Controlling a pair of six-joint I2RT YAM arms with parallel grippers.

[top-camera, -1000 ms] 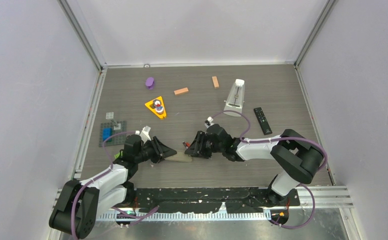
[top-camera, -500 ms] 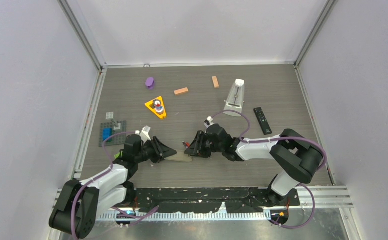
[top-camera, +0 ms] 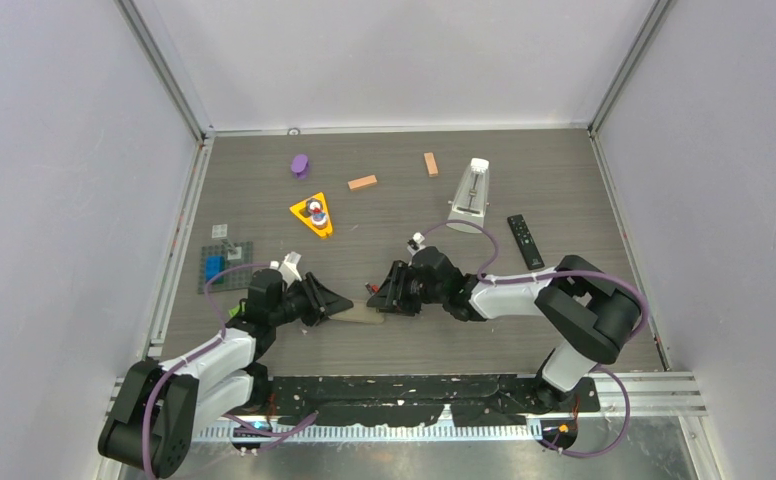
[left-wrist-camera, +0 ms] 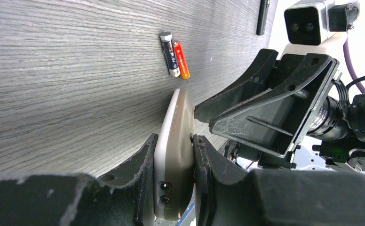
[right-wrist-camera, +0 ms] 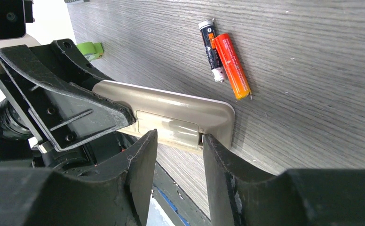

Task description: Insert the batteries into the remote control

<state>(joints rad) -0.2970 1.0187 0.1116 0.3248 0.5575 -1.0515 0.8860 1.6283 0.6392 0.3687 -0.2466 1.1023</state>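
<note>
My left gripper (left-wrist-camera: 175, 139) is shut on a beige remote control (left-wrist-camera: 178, 110), held on edge just above the table (top-camera: 484, 330). The remote shows in the top view (top-camera: 367, 316) between both grippers. Its battery cover (right-wrist-camera: 169, 128) faces my right gripper (right-wrist-camera: 179, 141), which is open. One right fingertip (right-wrist-camera: 209, 143) rests at the cover's end edge. Two batteries lie side by side on the table just beyond the remote, one dark (right-wrist-camera: 211, 47) and one red-orange (right-wrist-camera: 232, 66). They also appear in the left wrist view, dark (left-wrist-camera: 169, 52) and orange (left-wrist-camera: 181, 60).
A black remote (top-camera: 525, 241) and a white metronome (top-camera: 470, 195) stand at the right. Two orange-brown blocks (top-camera: 362, 182) (top-camera: 430, 164), a purple piece (top-camera: 300, 164) and a yellow triangle (top-camera: 313, 215) lie farther back. A grey plate with blue bricks (top-camera: 224, 268) is at the left.
The right gripper has edged slightly left, toward the remote's end. The left arm and the remote have stayed put.
</note>
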